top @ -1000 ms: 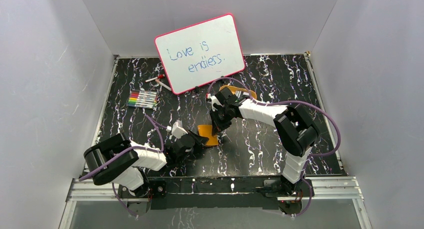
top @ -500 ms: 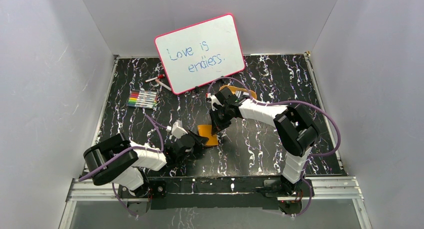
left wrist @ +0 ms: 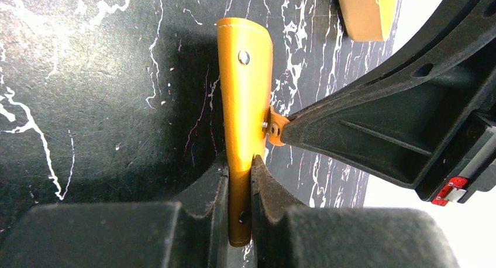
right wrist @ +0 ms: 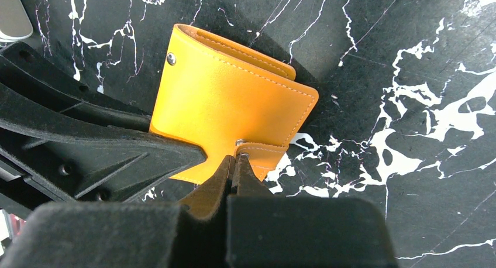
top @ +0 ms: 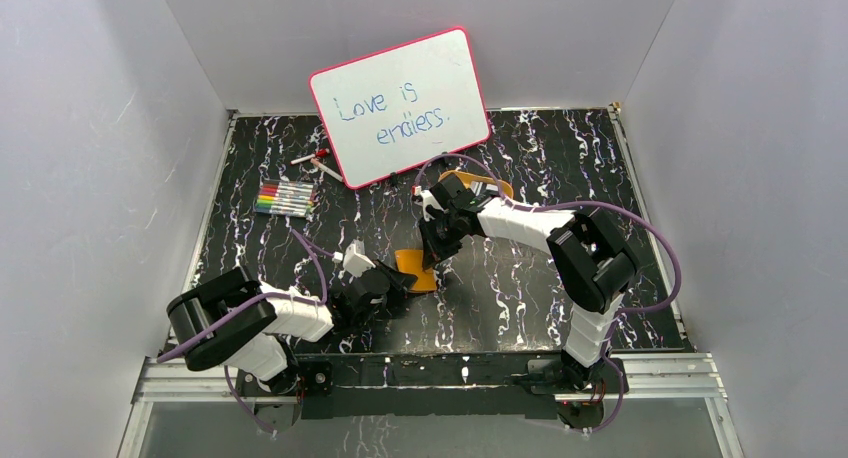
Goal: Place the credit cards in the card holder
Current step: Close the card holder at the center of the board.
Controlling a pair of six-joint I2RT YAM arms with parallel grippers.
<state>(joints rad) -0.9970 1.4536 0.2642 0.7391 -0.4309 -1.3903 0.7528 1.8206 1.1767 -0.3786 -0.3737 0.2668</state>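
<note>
The orange card holder [top: 416,269] stands folded on edge near the table's middle, gripped by both arms. My left gripper [left wrist: 238,174] is shut on its near edge [left wrist: 245,92]. My right gripper [right wrist: 237,162] is shut on the holder's small snap tab [right wrist: 263,154], at the lower edge of the orange cover [right wrist: 228,110]. In the top view the left gripper [top: 398,280] comes from the left and the right gripper [top: 433,256] from above right. Credit cards show in the orange tray.
A pink-framed whiteboard [top: 400,106] leans on the back wall. A row of coloured markers [top: 285,198] and a loose marker [top: 315,160] lie at the back left. An orange oval tray [top: 497,186] sits partly hidden behind the right arm. White walls close in three sides.
</note>
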